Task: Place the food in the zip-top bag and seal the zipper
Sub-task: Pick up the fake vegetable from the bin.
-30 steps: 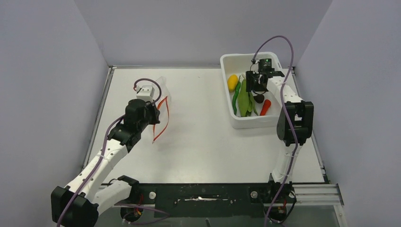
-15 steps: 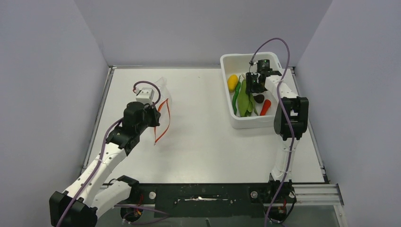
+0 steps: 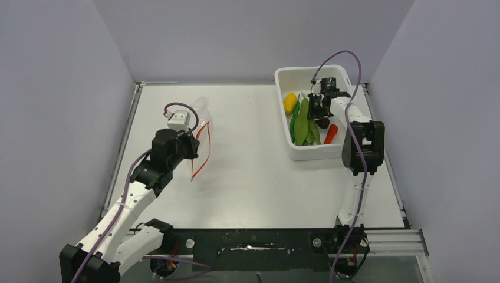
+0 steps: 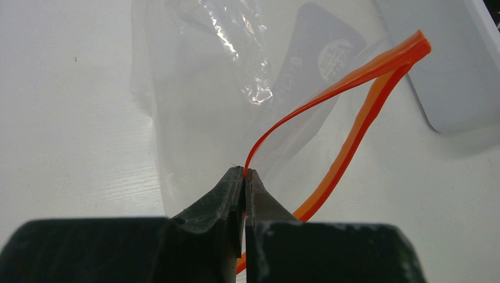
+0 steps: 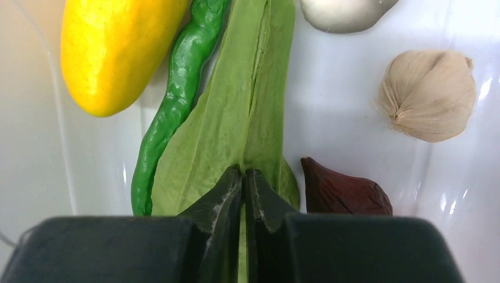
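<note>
Left jaws pinch shut on the thin red-orange zipper strip [image 4: 407, 53], propping open the clear plastic bag [image 4: 200, 118]. Right jaws, down in the white tub [image 3: 306, 154], clamp the flat green leaf [image 5: 236, 106] between them.

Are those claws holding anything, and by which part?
The left gripper pinches the zip-top bag by its zipper. The right gripper pinches the green leaf along its centre fold.

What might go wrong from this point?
The right hand pinches only a thin fold of the leaf, so it may slip out when lifted. The left hand holds the bag by one side of the zipper alone; the soft mouth might sag shut before the leaf arrives.
</note>
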You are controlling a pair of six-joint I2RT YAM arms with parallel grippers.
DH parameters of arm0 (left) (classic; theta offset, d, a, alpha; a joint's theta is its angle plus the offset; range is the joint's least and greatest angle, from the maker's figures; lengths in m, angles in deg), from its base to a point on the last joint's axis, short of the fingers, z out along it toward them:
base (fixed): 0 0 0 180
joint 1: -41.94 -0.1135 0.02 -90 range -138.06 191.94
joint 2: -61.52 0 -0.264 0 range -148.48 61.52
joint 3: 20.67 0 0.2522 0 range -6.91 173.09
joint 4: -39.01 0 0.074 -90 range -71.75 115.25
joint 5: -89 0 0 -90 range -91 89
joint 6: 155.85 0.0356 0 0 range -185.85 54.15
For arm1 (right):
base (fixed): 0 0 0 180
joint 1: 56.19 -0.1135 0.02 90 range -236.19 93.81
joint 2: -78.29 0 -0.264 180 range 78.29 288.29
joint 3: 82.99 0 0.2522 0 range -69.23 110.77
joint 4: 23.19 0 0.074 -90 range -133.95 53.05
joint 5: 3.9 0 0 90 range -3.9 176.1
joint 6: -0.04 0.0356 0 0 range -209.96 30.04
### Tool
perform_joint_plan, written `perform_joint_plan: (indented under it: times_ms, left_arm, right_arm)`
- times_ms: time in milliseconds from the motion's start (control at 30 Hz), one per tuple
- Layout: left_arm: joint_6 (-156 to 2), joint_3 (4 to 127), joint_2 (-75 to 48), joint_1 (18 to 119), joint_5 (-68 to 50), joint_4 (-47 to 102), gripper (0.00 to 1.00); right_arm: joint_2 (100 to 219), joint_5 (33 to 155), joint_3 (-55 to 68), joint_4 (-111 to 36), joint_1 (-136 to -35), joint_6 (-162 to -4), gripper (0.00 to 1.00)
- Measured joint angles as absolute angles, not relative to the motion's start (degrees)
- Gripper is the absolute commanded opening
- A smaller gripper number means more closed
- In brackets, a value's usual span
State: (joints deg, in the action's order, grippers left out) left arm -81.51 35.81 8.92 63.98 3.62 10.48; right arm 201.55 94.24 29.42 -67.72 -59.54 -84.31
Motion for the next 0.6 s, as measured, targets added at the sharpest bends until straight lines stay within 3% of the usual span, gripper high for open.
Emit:
perform_joint_plan:
  times_ms: [600]
  left_arm:
    - [-81.5,35.4,11.3,63.9,4.7,10.5,0.00]
  right_arm:
    - [186.3,83.8,23.5,-68.5,-65.2,-82.3,0.00]
